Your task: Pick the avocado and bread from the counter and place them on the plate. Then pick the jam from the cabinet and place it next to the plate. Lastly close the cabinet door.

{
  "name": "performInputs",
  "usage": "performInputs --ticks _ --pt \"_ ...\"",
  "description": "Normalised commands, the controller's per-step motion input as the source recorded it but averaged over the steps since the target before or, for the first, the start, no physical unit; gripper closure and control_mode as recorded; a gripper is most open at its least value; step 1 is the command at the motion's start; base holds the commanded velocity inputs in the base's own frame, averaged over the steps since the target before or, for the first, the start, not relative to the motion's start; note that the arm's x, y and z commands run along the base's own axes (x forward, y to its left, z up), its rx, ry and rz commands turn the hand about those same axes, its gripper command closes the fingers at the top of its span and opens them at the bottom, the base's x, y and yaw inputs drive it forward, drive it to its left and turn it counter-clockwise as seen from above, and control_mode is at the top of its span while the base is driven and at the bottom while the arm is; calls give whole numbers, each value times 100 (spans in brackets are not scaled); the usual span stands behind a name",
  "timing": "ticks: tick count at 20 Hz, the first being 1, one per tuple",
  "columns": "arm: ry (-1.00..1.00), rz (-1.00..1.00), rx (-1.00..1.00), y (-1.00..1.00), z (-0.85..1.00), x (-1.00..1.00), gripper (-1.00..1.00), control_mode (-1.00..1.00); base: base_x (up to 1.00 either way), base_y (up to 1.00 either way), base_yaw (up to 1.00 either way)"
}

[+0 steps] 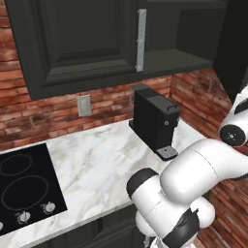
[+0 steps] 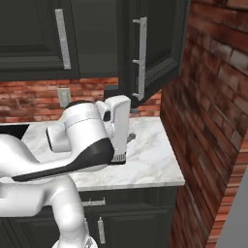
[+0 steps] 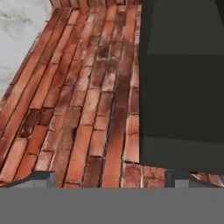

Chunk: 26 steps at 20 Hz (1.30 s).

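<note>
Your gripper [image 3: 111, 177] has its two fingertips spread wide with nothing between them, and the hand view looks along them at a brick wall [image 3: 83, 100] with a dark cabinet panel [image 3: 183, 87] on the right and a corner of the marble counter [image 3: 22, 30] at upper left. From the base views, the cabinet door [image 2: 155, 43] at the right end stands swung open, its long silver bar handle [image 2: 141, 58] upright near the free edge; the open shelf [image 1: 177, 60] behind it looks bare from this angle, so you cannot tell where the jam sits. A black coffee machine [image 1: 155, 121] stands on the counter below. Judging by build, the door is a stiff, hinged panel that will swing freely but not flex; the handle is smooth metal and may slip if pinched, so you would do better pushing on the flat face near that edge or hooking behind the bar.
</note>
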Motion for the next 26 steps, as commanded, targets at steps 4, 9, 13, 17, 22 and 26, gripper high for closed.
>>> performInputs --ticks 4,9,13,17,22,26 --pt "58 59 53 57 100 98 -100 -100 0 0 0" --pt "59 60 55 47 100 100 -100 -100 0 0 0" --pt "59 59 57 44 100 100 -100 -100 0 0 0" --pt "57 59 57 38 100 100 -100 -100 0 0 0" --pt "49 55 56 9 100 100 -100 -100 0 0 0" --pt "42 52 56 0 100 100 -100 -100 0 0 0"
